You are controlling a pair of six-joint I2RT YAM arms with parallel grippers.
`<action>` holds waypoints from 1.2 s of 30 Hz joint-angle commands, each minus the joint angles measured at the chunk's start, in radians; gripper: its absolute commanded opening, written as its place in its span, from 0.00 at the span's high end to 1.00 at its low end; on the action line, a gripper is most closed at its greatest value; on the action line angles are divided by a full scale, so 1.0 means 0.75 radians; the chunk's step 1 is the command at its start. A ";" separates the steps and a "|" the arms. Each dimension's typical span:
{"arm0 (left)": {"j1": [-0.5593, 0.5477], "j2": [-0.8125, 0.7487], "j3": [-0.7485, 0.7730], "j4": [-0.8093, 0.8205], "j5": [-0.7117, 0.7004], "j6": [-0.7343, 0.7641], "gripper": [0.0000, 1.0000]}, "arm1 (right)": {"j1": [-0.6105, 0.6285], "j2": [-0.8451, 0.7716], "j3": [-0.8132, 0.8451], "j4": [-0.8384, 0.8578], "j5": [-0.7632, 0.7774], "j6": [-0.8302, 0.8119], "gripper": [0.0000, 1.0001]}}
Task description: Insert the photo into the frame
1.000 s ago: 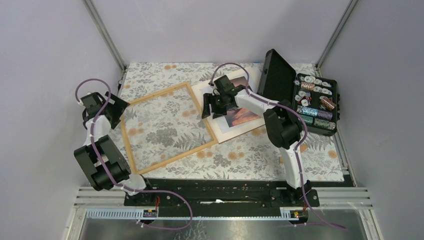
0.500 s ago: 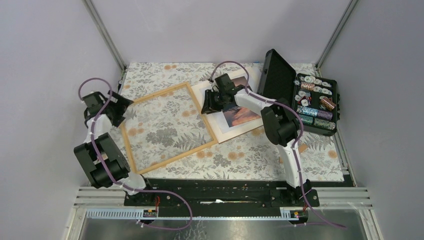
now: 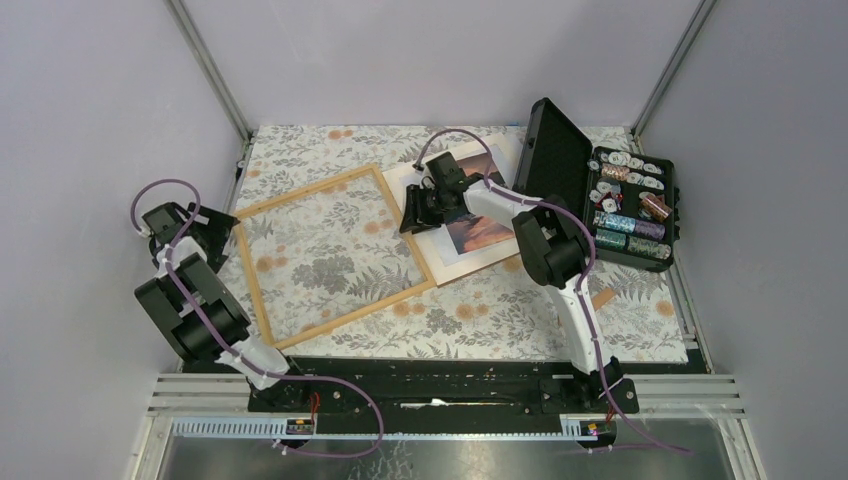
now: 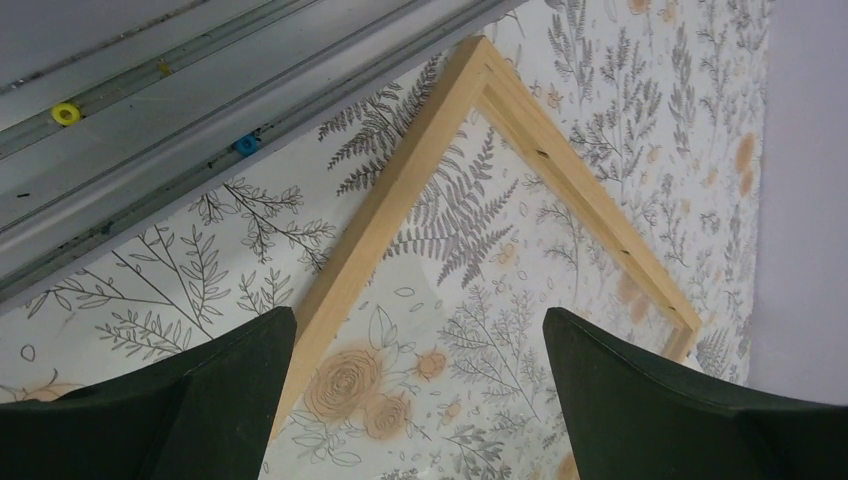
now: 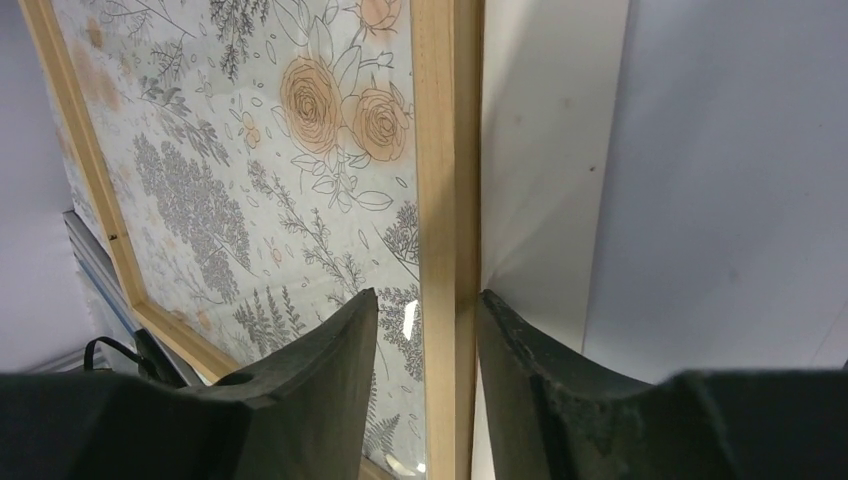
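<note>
The frame (image 3: 310,190) lies flat mid-left on the tabletop (image 3: 480,310). The photo (image 3: 480,232) sits on a cream mat (image 3: 455,262) touching its right rail, toward the far right corner. The right claw (image 5: 428,300) straddles that rail, can't tell if it's actually pinching. The left claw (image 4: 420,320) hangs wide apart over the frame's left corner.

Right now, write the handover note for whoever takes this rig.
Left gripper: jaws wide open, empty, near the frame's left corner.
Right gripper: jaws straddle the frame's right rail; whether they clamp it is unclear.
The photo lies on the mat just right of the frame, outside it.
Done: nothing placed yet.
Left: move the photo into the frame.
</note>
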 commanded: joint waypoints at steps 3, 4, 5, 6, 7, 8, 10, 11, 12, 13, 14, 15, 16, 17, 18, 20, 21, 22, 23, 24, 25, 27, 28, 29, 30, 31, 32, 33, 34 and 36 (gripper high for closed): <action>0.043 0.114 -0.022 0.024 0.024 -0.038 0.01 | 0.009 -0.055 0.115 -0.068 0.042 -0.049 0.49; 0.042 0.126 -0.025 0.029 0.039 -0.041 0.01 | 0.007 -0.063 0.113 -0.069 0.039 -0.046 0.49; 0.042 0.135 -0.028 0.033 0.051 -0.048 0.01 | 0.007 -0.070 0.110 -0.066 0.040 -0.042 0.50; 0.043 0.148 -0.033 0.044 0.072 -0.054 0.01 | 0.007 -0.073 0.109 -0.064 0.033 -0.037 0.50; 0.041 0.157 -0.038 0.053 0.088 -0.060 0.01 | 0.007 -0.076 0.108 -0.061 0.026 -0.038 0.50; 0.040 0.161 -0.044 0.061 0.099 -0.065 0.01 | 0.007 -0.076 0.106 -0.059 0.025 -0.037 0.51; 0.037 0.163 -0.051 0.067 0.111 -0.068 0.01 | 0.007 -0.060 0.107 -0.054 0.006 -0.031 0.53; 0.036 0.164 -0.053 0.069 0.114 -0.068 0.01 | 0.007 -0.048 0.111 -0.051 -0.010 -0.026 0.54; 0.033 0.162 -0.053 0.070 0.115 -0.068 0.01 | 0.007 -0.030 0.111 -0.050 -0.024 -0.018 0.55; 0.028 0.162 -0.054 0.073 0.116 -0.068 0.01 | 0.010 -0.021 0.108 -0.040 -0.036 -0.011 0.56; 0.023 0.161 -0.055 0.074 0.118 -0.068 0.01 | 0.012 -0.017 0.100 -0.032 -0.041 -0.006 0.58; 0.014 0.165 -0.057 0.075 0.118 -0.070 0.01 | 0.011 -0.019 0.092 -0.025 -0.041 -0.005 0.59; 0.006 0.163 -0.058 0.073 0.120 -0.070 0.01 | 0.014 -0.020 0.083 -0.018 -0.035 -0.003 0.61; -0.003 0.163 -0.058 0.073 0.122 -0.069 0.01 | 0.014 -0.019 0.080 -0.014 -0.037 -0.001 0.63; -0.011 0.162 -0.058 0.074 0.121 -0.069 0.01 | 0.013 -0.019 0.082 -0.014 -0.039 0.001 0.63; -0.021 0.163 -0.058 0.074 0.123 -0.070 0.01 | 0.014 -0.009 0.088 -0.015 -0.052 0.005 0.64; -0.027 0.164 -0.058 0.073 0.123 -0.070 0.01 | 0.013 -0.002 0.090 -0.013 -0.058 0.008 0.64; -0.029 0.167 -0.059 0.072 0.123 -0.073 0.01 | 0.014 0.004 0.090 -0.012 -0.056 0.009 0.64; -0.031 0.171 -0.060 0.073 0.127 -0.074 0.01 | 0.013 0.012 0.087 -0.008 -0.054 0.011 0.64; -0.033 0.177 -0.060 0.072 0.131 -0.076 0.01 | 0.014 0.019 0.083 -0.004 -0.051 0.012 0.63; -0.032 0.181 -0.060 0.073 0.135 -0.078 0.01 | 0.014 0.031 0.083 -0.004 -0.051 0.012 0.63; -0.031 0.185 -0.060 0.072 0.135 -0.081 0.01 | 0.014 0.053 0.088 -0.001 -0.059 0.017 0.63; -0.031 0.185 -0.061 0.071 0.136 -0.081 0.01 | 0.013 0.064 0.092 0.001 -0.066 0.021 0.63; -0.032 0.183 -0.062 0.071 0.134 -0.081 0.01 | 0.015 0.074 0.094 0.002 -0.068 0.024 0.63; -0.031 0.183 -0.062 0.071 0.135 -0.081 0.01 | 0.015 0.084 0.098 0.004 -0.067 0.028 0.64; -0.033 0.181 -0.065 0.071 0.135 -0.083 0.01 | 0.018 0.094 0.101 0.004 -0.067 0.032 0.64; -0.034 0.182 -0.066 0.071 0.136 -0.083 0.01 | 0.021 0.106 0.107 0.007 -0.068 0.042 0.64; -0.034 0.183 -0.068 0.071 0.136 -0.083 0.01 | 0.026 0.121 0.114 0.008 -0.072 0.049 0.64; -0.035 0.184 -0.068 0.073 0.139 -0.085 0.01 | 0.031 0.136 0.124 0.009 -0.082 0.057 0.64; -0.040 0.187 -0.072 0.075 0.145 -0.087 0.01 | 0.045 0.160 0.139 0.010 -0.119 0.076 0.65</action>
